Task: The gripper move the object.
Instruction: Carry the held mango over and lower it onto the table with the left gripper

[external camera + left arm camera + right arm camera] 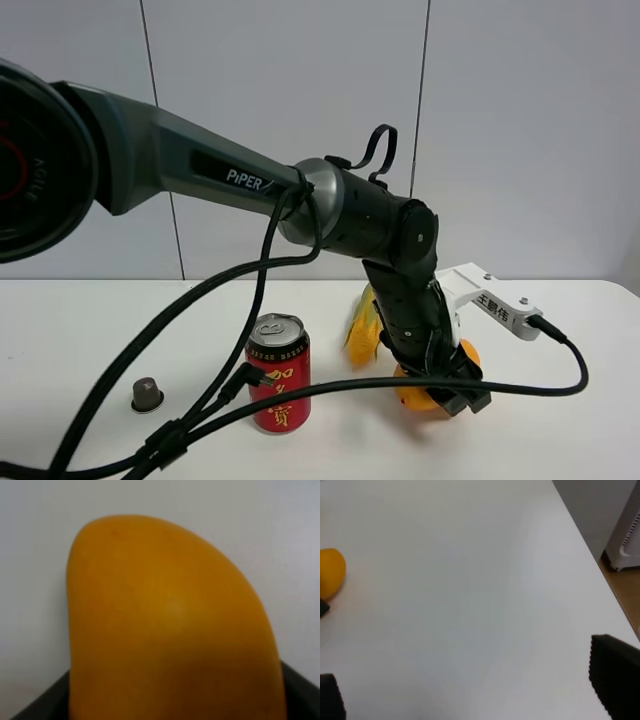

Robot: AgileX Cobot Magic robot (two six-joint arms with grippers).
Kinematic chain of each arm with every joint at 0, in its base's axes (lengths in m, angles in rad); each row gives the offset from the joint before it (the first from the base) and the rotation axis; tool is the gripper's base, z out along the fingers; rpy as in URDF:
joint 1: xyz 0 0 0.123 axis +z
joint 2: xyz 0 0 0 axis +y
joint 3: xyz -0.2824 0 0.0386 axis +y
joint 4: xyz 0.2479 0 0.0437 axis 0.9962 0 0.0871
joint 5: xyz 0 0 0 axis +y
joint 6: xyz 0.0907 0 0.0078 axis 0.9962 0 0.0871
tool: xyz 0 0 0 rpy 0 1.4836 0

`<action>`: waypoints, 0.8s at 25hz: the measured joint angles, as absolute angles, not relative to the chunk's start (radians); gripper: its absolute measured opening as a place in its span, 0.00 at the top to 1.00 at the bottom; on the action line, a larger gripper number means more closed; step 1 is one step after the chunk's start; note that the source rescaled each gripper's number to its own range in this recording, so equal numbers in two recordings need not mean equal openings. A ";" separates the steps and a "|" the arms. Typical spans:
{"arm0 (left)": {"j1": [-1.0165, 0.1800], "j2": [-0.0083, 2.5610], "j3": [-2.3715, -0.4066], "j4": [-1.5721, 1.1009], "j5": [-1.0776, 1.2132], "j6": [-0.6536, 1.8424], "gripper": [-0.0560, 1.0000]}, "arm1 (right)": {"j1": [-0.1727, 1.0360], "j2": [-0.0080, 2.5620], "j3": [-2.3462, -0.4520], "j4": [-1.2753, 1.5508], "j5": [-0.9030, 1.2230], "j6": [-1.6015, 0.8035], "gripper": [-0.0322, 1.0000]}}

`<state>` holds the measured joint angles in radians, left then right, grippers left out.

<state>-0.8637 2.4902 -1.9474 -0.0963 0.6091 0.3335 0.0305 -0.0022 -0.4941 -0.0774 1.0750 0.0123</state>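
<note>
The orange-yellow mango lies on the white table, right of the middle. My left gripper, a black claw on the thick black arm, reaches down over it with its jaws shut. In the left wrist view the mango fills the picture, and black jaw parts show at both lower corners. My right gripper is open and empty above bare table, with the mango far off to its side. The right gripper is out of the exterior view.
A red drink can stands upright left of the mango. A yellow-green corn cob lies just behind the gripper. A small dark capsule sits at the left. Black cables run across the table's front. The table edge lies to the right.
</note>
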 joint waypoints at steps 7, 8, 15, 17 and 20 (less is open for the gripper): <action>-0.859 2.501 -1.949 -0.101 0.603 0.333 0.92 | 0.030 -0.002 -0.494 -0.077 1.075 0.012 0.00; -0.859 2.501 -1.949 -0.101 0.603 0.333 0.92 | 0.030 -0.002 -0.494 -0.077 1.075 0.012 0.00; -0.859 2.501 -1.949 -0.108 0.633 0.308 0.78 | 0.030 -0.002 -0.494 -0.077 1.075 0.012 0.00; -0.859 2.501 -1.949 -0.110 0.632 0.272 0.35 | 0.030 -0.002 -0.494 -0.077 1.075 0.012 0.00; -0.859 2.501 -1.949 -0.146 0.629 0.228 0.07 | 0.030 -0.002 -0.494 -0.077 1.075 0.012 0.00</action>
<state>-0.8589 2.5013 -1.9485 -0.1464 0.6290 0.2282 0.0305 -0.0022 -0.4941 -0.0774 1.0750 0.0123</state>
